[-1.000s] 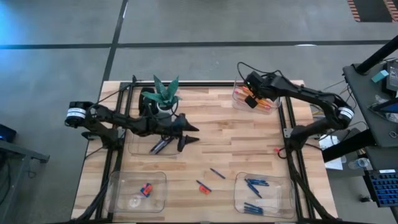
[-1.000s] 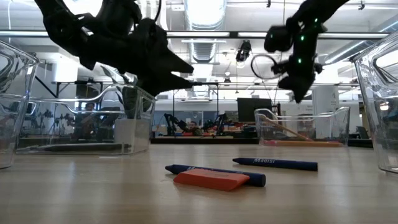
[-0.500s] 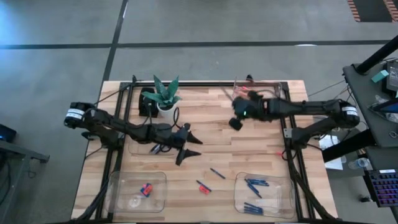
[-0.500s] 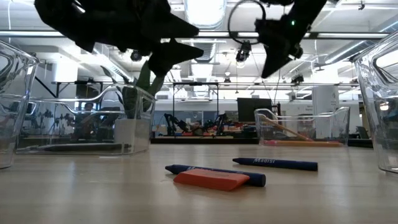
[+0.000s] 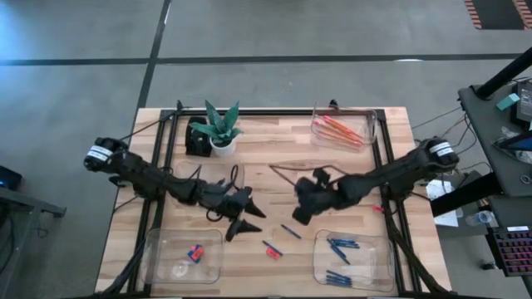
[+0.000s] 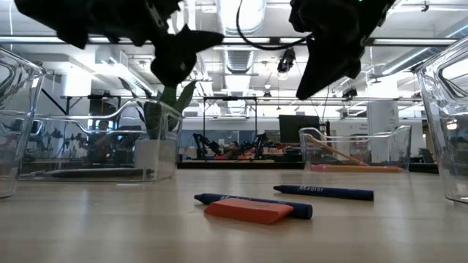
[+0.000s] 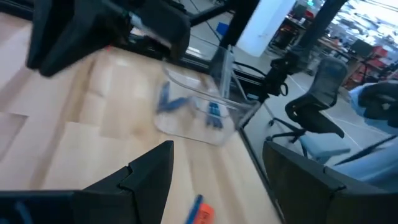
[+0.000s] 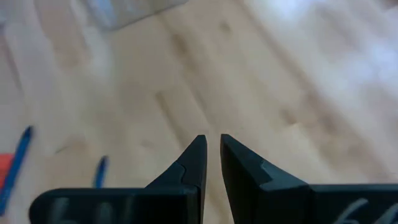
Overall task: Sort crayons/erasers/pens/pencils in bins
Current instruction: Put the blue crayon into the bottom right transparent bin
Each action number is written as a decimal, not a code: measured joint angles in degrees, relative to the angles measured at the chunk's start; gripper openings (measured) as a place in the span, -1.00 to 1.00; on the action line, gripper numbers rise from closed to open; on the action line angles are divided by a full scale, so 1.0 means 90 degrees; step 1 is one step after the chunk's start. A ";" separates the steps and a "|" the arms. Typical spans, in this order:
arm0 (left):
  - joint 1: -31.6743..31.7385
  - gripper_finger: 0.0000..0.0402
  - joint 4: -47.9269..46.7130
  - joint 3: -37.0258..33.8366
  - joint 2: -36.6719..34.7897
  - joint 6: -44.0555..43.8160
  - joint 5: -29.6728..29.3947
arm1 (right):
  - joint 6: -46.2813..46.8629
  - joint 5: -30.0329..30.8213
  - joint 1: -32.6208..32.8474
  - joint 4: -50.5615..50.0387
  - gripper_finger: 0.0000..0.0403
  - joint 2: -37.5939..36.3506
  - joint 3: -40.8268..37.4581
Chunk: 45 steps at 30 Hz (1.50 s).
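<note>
Both arms are hovering over the middle of the table (image 5: 332,166), above the loose items lying between the two near bins: a blue stick (image 5: 290,231) and an orange eraser (image 5: 273,253) with another blue stick touching it. The left gripper (image 5: 244,218) is holding its fingers spread wide and empty; the right gripper (image 5: 301,212) has its fingers nearly pressed together, pinching nothing. To do this pick well, I judge the right gripper should open first, line its fingers across the blue stick, and descend straight. The pencils (image 5: 339,130) are lying in the far right bin (image 5: 370,124). The low view is showing the eraser (image 6: 248,211) lying flat against its stick, while the high view is showing which bin holds what.
</note>
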 joint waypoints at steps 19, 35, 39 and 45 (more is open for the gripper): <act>-0.1904 0.16 0.0024 0.0002 0.0000 -0.0675 -0.2395 | 0.0800 -0.1810 0.0556 -0.0725 -0.75 0.2408 0.2180; -0.2368 0.16 0.0035 0.0002 0.0000 -0.0671 -0.2724 | 0.1644 -0.1987 0.0598 -0.2194 -0.44 0.3667 0.3332; -0.2366 0.16 0.0023 0.0000 0.0000 -0.0671 -0.2721 | 0.1658 -0.2116 0.0599 -0.2177 -0.33 0.3676 0.3346; -0.2363 0.16 0.0017 0.0000 0.0000 -0.0669 -0.2721 | 0.1661 -0.2117 0.0599 -0.2171 -0.30 0.3707 0.3346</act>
